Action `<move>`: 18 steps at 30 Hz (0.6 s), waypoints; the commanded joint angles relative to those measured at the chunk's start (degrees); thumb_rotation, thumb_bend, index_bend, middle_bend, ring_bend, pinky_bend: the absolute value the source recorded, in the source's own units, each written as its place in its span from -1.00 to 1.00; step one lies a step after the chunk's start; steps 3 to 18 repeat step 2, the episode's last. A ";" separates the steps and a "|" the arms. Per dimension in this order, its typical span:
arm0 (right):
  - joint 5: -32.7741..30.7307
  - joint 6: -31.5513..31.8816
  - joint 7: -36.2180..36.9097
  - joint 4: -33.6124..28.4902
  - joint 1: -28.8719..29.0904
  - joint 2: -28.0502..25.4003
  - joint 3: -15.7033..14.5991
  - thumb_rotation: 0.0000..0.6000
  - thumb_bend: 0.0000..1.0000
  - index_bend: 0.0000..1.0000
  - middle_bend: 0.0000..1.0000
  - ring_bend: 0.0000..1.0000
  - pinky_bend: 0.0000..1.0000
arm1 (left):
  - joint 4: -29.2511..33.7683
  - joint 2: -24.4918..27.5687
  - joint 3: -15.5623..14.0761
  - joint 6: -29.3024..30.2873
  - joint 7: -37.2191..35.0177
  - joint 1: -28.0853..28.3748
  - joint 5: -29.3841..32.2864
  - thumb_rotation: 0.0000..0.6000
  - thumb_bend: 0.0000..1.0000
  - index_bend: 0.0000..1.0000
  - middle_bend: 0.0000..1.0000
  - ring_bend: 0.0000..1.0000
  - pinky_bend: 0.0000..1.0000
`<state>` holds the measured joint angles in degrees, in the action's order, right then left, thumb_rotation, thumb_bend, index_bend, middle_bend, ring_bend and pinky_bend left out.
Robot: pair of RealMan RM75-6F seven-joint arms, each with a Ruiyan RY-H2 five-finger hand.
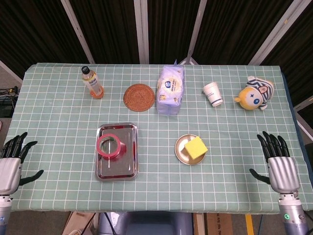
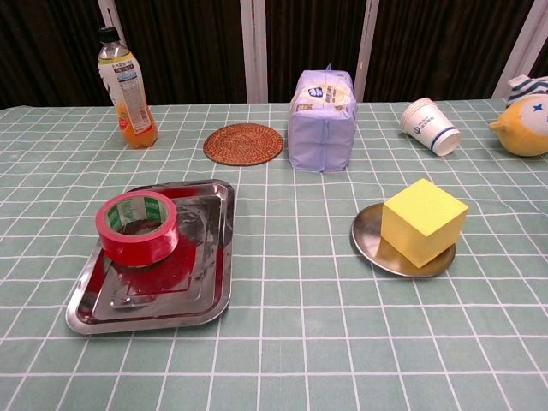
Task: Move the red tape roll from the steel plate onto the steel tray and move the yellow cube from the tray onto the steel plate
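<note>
With the yellow cube (image 2: 424, 221) on the steel plate (image 2: 373, 242), both the left hand (image 1: 11, 169) and right hand (image 1: 280, 169) hang released, so only a clean retreat seems needed.

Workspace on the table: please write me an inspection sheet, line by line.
Surface: table under a green checked cloth.
Job's things: red tape roll on steel tray; yellow cube on steel plate.
Clutter: bottle, woven coaster, tissue pack, tipped paper cup, plush toy.
Hands: left hand and right hand open, holding nothing, at the table's sides.
Cables: some seen off the table's left side and front edge.
Surroundings: dark curtain behind.
</note>
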<state>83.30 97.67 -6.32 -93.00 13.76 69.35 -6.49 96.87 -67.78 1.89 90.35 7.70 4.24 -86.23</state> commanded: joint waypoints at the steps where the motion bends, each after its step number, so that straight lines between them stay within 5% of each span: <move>1: 1.61 0.32 -2.15 0.27 -1.61 0.59 0.12 1.00 -0.88 -1.00 -0.90 -0.90 -1.00 | 0.29 0.45 0.05 0.24 -0.31 -0.34 0.27 1.00 -1.00 -0.59 -1.00 -1.00 -0.82; 18: 1.66 0.27 -2.66 -0.05 -1.88 0.43 0.32 1.00 -0.88 -1.00 -0.90 -0.90 -1.00 | 0.35 0.63 0.11 0.19 -0.61 -0.35 0.28 1.00 -1.00 -0.60 -1.00 -1.00 -0.82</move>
